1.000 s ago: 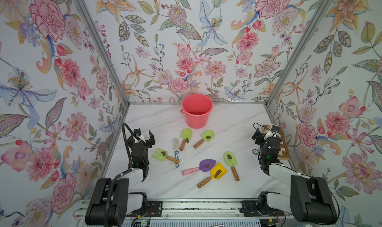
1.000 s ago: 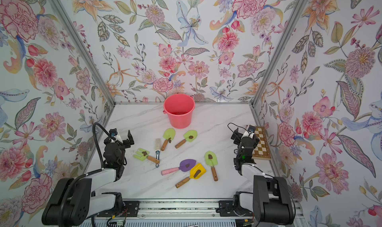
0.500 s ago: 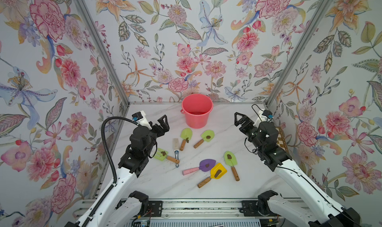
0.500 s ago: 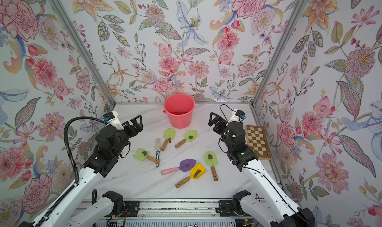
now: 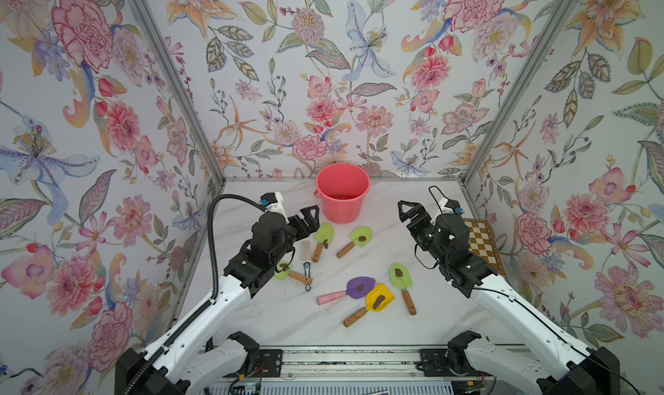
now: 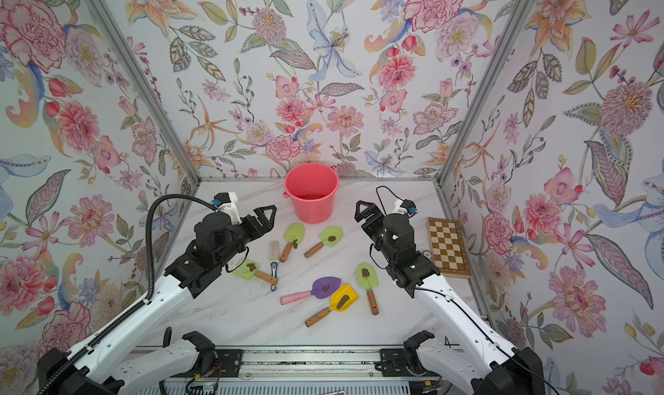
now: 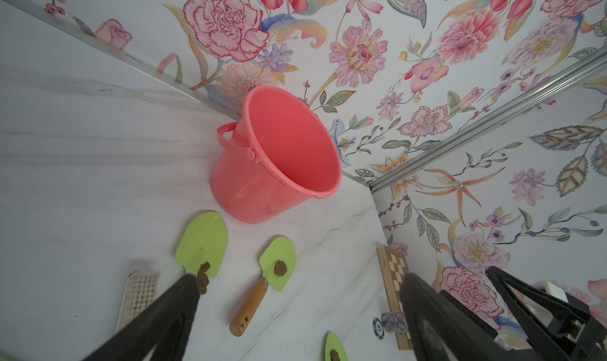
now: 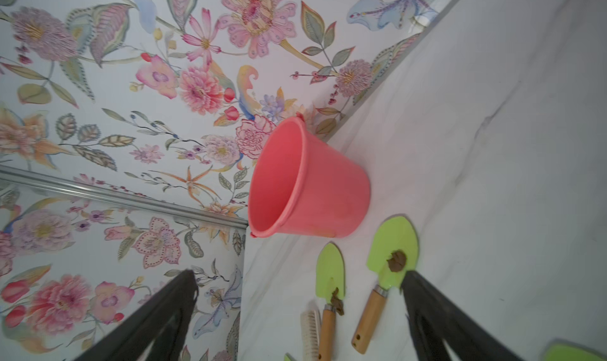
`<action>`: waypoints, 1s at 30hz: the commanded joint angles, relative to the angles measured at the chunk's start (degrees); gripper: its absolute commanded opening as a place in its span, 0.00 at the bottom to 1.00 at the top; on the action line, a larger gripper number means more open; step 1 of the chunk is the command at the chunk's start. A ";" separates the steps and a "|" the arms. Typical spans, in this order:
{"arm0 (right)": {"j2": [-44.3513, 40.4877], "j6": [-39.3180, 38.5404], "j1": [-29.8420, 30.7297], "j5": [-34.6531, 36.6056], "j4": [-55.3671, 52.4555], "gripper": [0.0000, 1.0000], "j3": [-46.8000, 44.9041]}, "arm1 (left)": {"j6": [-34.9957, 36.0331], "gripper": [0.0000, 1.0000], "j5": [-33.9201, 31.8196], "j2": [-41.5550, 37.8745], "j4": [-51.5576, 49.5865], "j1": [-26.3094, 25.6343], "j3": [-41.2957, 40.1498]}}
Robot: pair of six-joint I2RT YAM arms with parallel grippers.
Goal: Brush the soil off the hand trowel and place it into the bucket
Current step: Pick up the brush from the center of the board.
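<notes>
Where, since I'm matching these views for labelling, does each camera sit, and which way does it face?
Top view: high above the robot's base, looking down at the table; left arm and right arm show.
Top view: beside it, nearly the same sight; bucket at the back.
Left wrist: on the left arm, facing the bucket; left fingers show.
Right wrist: on the right arm, facing the bucket; right fingers show.
Shared: all four show the bucket.
</notes>
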 commanded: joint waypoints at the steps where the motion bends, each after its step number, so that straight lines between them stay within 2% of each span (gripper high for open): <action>1: 0.67 -6.20 0.61 9.83 -16.14 0.99 3.34 | 7.34 0.99 3.63 3.12 -2.15 0.04 3.51; 5: 5.09 -12.51 0.34 17.33 -28.61 0.99 7.88 | 14.62 0.99 2.68 6.59 -4.67 -1.39 5.12; 8: 8.06 -14.47 -0.12 19.78 -34.24 0.99 8.16 | 19.10 0.99 0.24 8.45 -6.62 -3.33 5.63; 13: 11.19 -16.16 -4.59 10.04 -37.89 0.99 3.96 | 22.83 0.99 -2.21 10.24 -7.55 -7.07 4.23; 16: 10.82 -16.65 -5.03 8.76 -39.46 0.99 1.41 | 23.58 0.99 -2.67 10.78 -6.82 -8.89 2.30; 21: 10.15 -20.12 -4.57 -0.27 -38.74 0.99 -1.26 | 24.25 0.99 -1.36 12.48 -5.77 -9.57 1.49; 26: 9.03 -19.25 -1.16 0.24 -40.90 0.98 -1.46 | 25.76 0.99 -1.64 14.30 -6.58 -9.65 1.75; 30: 11.12 -15.71 1.80 0.85 -35.81 0.98 0.61 | 29.55 0.99 -4.74 14.49 -12.64 -9.65 1.97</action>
